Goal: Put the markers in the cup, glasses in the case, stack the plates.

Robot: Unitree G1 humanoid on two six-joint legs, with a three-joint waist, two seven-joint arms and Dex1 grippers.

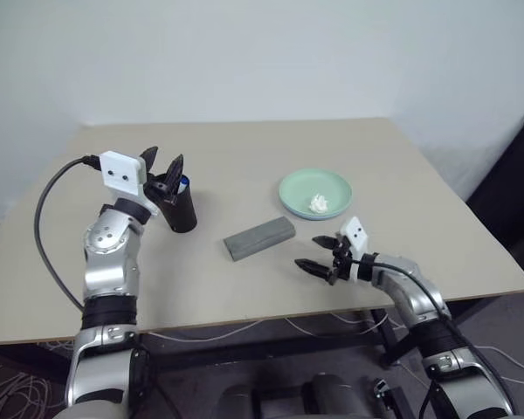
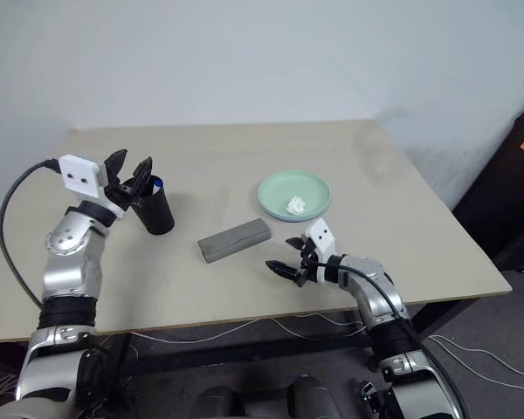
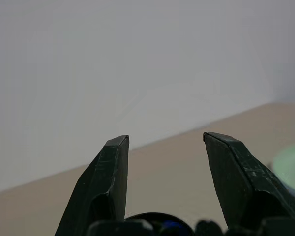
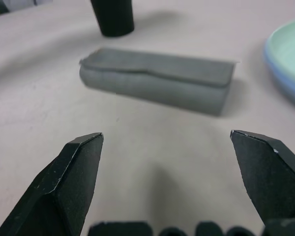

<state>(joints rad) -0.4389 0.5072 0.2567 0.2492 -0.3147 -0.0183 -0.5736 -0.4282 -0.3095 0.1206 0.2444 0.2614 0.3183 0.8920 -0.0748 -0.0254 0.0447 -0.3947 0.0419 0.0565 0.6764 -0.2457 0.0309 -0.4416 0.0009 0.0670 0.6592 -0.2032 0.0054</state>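
A beige rectangular table [image 1: 244,148] stands against a plain pale wall [image 1: 244,52], with a dark object [image 1: 520,175] at three o'clock and loose cables [image 1: 244,330] on the floor at six o'clock.

The beige rectangular desk [image 1: 244,288] carries three groups of items. A black tapered plastic cup [image 1: 180,208] stands upright toward its left side. A closed grey oblong case [image 1: 258,238] lies near the centre. Right of the case, a mint green round plate [image 1: 314,190] rests stacked on a light blue plate [image 4: 275,61] and holds a small white tissue wad [image 1: 319,203].
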